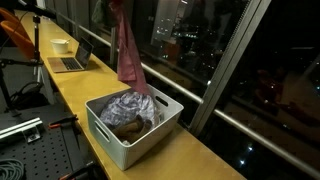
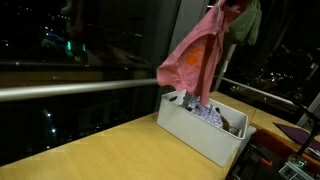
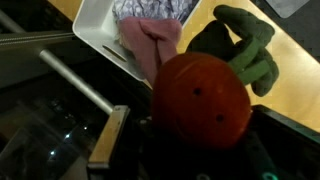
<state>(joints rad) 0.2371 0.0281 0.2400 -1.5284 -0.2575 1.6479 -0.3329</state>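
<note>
Your fingers are clamped shut on the top of the pink cloth (image 1: 127, 50); they sit at the upper edge of the first exterior view only and barely show. The cloth hangs over the white bin (image 1: 108, 140) on the counter (image 1: 85, 85), its hem down at the heap of laundry (image 1: 130, 108) inside; whether it touches or hangs just clear cannot be told. Lift straight up and slowly; a sideways pull could snag the hem on the rim or drag the heap.

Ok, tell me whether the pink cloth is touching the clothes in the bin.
That cannot be told: in an exterior view the pink cloth's lower end is down at the clothes inside the bin, but whether it touches them or hangs just clear does not show.
</note>
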